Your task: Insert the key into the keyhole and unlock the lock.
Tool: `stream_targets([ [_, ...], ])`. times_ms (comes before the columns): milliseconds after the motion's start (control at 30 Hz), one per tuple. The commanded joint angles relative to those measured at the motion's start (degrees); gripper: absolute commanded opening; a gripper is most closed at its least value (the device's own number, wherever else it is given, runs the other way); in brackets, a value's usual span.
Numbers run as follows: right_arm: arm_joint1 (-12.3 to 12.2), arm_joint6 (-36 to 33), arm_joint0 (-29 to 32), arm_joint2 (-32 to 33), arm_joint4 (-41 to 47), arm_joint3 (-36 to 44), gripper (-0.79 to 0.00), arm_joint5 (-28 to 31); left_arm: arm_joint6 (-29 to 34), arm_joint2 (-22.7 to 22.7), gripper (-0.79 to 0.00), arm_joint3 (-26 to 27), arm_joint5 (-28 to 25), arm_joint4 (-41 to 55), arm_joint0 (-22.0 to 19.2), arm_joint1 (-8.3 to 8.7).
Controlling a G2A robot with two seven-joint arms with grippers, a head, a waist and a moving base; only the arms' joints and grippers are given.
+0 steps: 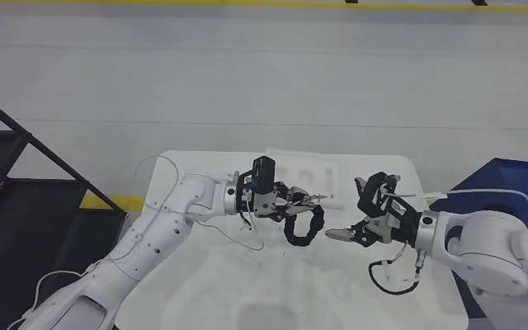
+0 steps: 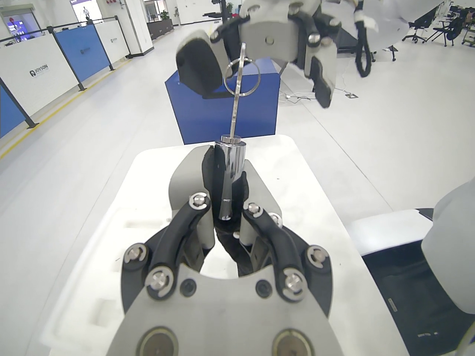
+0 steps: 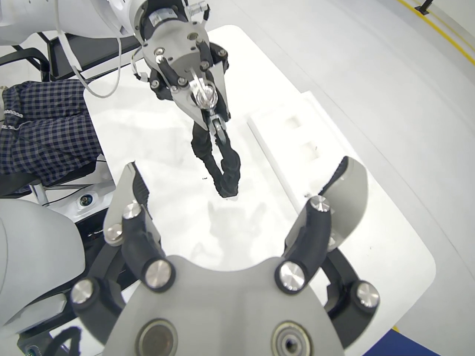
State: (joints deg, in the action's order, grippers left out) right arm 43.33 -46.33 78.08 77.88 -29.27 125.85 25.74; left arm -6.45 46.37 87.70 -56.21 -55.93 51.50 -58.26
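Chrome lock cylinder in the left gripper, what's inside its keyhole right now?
A thin, ringed silver key stands in the end of the chrome lock cylinder that the left gripper holds. Its tip is covered inside, so depth cannot be seen.

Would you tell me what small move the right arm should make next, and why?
Probably ease the right gripper forward and shut it on the key's head. The key already seems to stand in the keyhole of the lock, which the left gripper holds. The right gripper is open, facing the key and apparently apart from it, so only the turn seems left.
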Motion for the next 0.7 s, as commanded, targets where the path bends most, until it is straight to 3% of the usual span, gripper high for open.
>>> stream_targets([
  [0,0.2,1.3,-0.2,-1.2,-1.2,-1.6,0.000,1.0,-0.4,0.4,-0.785,0.4,-0.3,-0.1,0.4,-0.02],
  [167,0.9,5.0,-1.2,-5.2,-4.2,-5.0,0.000,3.0,-0.3,0.9,-0.785,0.9,-0.9,-0.4,0.9,-0.18],
  [200,1.0,5.7,-1.4,-6.0,-4.6,-5.5,-0.111,3.1,-0.2,1.0,-0.785,1.0,-0.9,-0.5,0.9,-0.22],
  [233,1.2,6.2,-1.7,-6.6,-4.9,-5.9,-0.308,3.2,-0.3,1.1,-0.785,1.1,-1.0,-0.5,1.0,-0.26],
  [267,1.3,6.7,-2.0,-7.2,-5.3,-6.3,-0.425,3.3,-0.3,1.2,-0.785,1.1,-1.0,-0.6,1.0,-0.31],
  [367,1.7,7.9,-2.8,-8.5,-7.0,-7.0,-0.643,3.9,-0.3,1.4,-0.785,1.3,-1.4,-0.5,1.2,-0.46],
  [433,1.9,8.5,-3.1,-9.3,-7.2,-7.6,-0.739,4.2,-0.2,1.5,-0.785,1.3,-1.5,-0.6,1.3,-0.57],
  [533,2.1,9.1,-3.7,-10.0,-7.4,-8.4,-0.785,5.0,-0.2,1.6,-0.785,1.3,-1.7,-0.6,1.3,-0.76],
  [667,2.4,10.6,-4.2,-10.4,-7.5,-9.3,-0.785,5.9,-0.2,1.7,-0.785,1.3,-1.8,-0.8,1.4,-0.98],
])
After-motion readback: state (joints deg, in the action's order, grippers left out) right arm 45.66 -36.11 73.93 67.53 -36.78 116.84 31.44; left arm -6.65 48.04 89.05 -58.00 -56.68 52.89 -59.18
